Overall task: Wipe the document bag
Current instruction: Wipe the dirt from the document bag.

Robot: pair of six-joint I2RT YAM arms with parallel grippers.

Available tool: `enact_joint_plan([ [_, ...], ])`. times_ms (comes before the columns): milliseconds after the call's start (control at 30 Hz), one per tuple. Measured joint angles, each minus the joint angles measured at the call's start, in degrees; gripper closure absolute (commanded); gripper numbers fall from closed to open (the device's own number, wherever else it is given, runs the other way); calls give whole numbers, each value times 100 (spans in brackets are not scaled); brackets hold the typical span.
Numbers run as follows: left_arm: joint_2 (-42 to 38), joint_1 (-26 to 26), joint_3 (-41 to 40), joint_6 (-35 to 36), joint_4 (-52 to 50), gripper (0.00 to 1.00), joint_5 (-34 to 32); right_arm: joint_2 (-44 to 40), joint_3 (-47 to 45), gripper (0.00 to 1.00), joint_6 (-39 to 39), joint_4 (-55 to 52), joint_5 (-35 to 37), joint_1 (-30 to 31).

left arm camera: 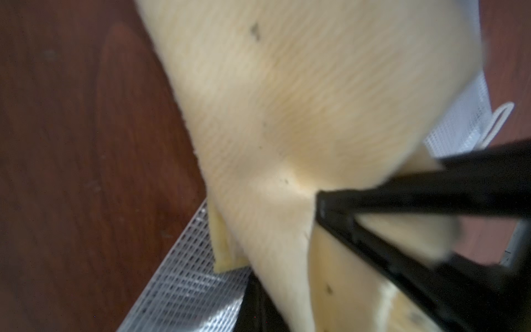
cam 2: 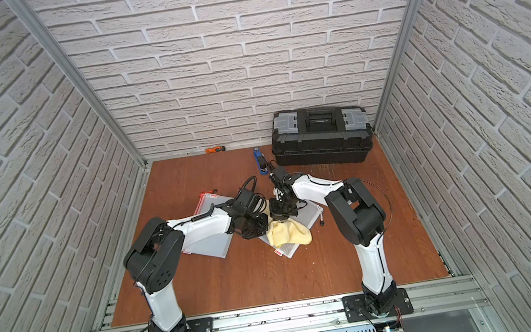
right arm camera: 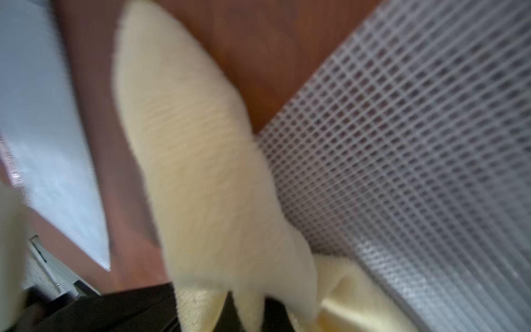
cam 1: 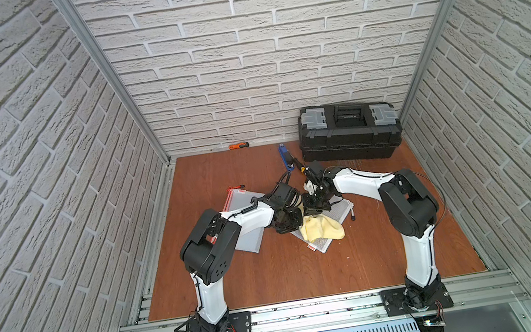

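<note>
Top views are both showing us the brown wooden table (cam 1: 275, 281), with the black toolbox (cam 1: 349, 132) sitting closed at its far right corner. Near the middle we are seeing the document bag (cam 1: 325, 244) lying flat: a pale, translucent pouch with a fine grid mesh, a small red label at its near corner and a white pull cord at its right edge. A second bag (cam 1: 249, 241), edged with a red zipper, is lying just to its left, partly under the left arm. The yellow cloth (cam 1: 322, 228) is draping rumpled over the document bag's middle. The left gripper (left arm camera: 319, 202) is pinching that cloth, jaws clamped tight. The right gripper (right arm camera: 247, 316) is nipping another fold, though blur is softening that view. A blue tool (cam 1: 286, 156) is lying just left of the toolbox, and an orange screwdriver (cam 1: 239, 145) is resting at the far wall.
</note>
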Motion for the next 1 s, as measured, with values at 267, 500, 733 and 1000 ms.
enact_joint_plan([
  [267,-11,-4,-11,9,7,100,-48,13,46,97,-238,-44,-11,-1019],
  [500,-15,-4,-22,7,74,100,-52,-26,140,97,-754,-514,275,-2068],
  [733,-15,-4,-37,9,111,100,-59,-431,-131,97,-1021,-833,817,-2577],
  [1000,-55,-4,-105,37,151,100,-61,-1722,-946,97,-789,-837,984,-2667],
])
